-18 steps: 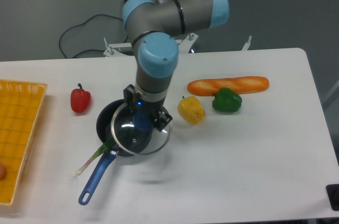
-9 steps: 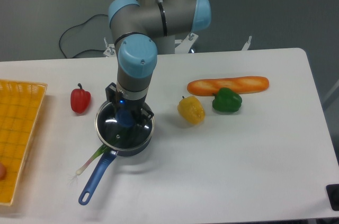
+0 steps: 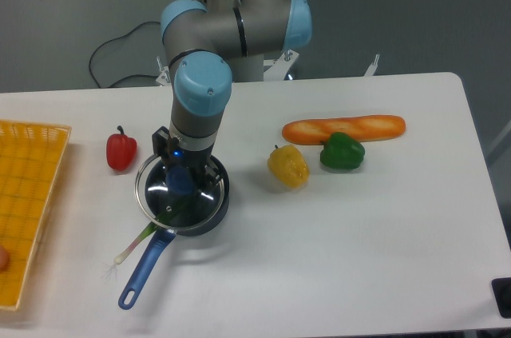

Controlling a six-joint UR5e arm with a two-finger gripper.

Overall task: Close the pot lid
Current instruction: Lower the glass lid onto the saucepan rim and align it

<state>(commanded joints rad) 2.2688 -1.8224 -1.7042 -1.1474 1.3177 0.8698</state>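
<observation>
Since a second ago the lid [image 3: 179, 194] has slid left, from hanging off the pot's right side to sitting over the pot [image 3: 214, 208], maybe a touch past its left rim. The claw [image 3: 182, 180] is pinching the lid's blue knob from straight above. Can't tell if the lid is fully seated or a hair above the rim.

Through the glass you can see a green onion [image 3: 142, 235] inside the pot, its white end poking out over the rim toward the desk's front-left corner. A yellow basket [image 3: 32, 186] sits at the left edge of the desk, with something small and reddish just visible at its front edge.

Pot's in the left-middle of the desk [image 3: 359, 250]. The front and right parts are bare. A red pepper [image 3: 120, 150] is just beside the pot on the left; a yellow pepper [image 3: 287, 165], a green pepper [image 3: 342, 152] and a baguette [image 3: 344, 127] are off to its right.

The pot's long handle [image 3: 144, 268] points toward the front-left corner, roughly parallel to the onion.
</observation>
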